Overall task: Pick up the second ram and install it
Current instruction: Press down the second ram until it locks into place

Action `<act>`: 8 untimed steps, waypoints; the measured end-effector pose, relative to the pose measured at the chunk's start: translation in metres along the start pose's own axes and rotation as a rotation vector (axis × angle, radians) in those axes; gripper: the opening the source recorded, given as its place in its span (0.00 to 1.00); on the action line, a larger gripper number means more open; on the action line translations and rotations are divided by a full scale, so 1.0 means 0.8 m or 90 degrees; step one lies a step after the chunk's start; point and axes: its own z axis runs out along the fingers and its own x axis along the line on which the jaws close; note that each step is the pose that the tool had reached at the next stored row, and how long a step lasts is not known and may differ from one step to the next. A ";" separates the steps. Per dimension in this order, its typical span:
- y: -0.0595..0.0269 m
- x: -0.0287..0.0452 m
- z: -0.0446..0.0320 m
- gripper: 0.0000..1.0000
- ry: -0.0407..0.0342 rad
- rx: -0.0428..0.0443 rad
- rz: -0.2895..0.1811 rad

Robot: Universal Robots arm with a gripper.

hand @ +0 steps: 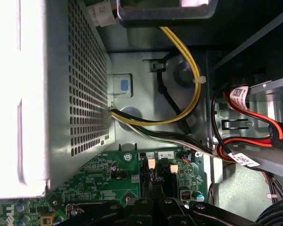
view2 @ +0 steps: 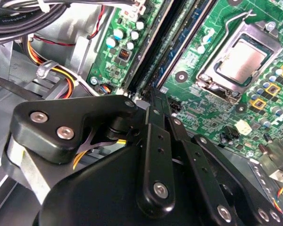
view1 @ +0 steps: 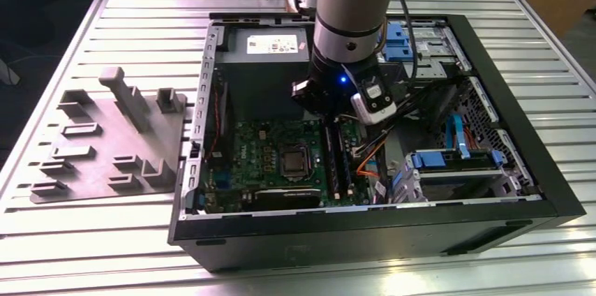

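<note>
Black claw (view2: 153,101) hangs low over the motherboard (view2: 217,108), fingers pressed together at the slot rails (view2: 155,56), tight beside cables (hand: 179,113).

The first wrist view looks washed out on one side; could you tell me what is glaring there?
In the first wrist view the perforated metal box is overexposed to plain white along its outer face; the yellow cable and the motherboard stay evenly lit.

harsh glare on the perforated metal cage (hand: 19,94), soft exterior blur
</note>
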 end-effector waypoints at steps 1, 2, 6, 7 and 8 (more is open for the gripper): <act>0.000 0.0000 0.0008 0.10 0.0000 0.0000 0.000; 0.000 0.0000 0.0015 0.10 0.0001 0.0001 0.000; 0.000 0.0000 0.0020 0.10 0.0000 0.0000 0.000; 0.000 0.0000 0.0020 0.10 0.0000 -0.0001 0.000; 0.000 0.0000 0.0020 0.10 0.0000 0.0000 0.000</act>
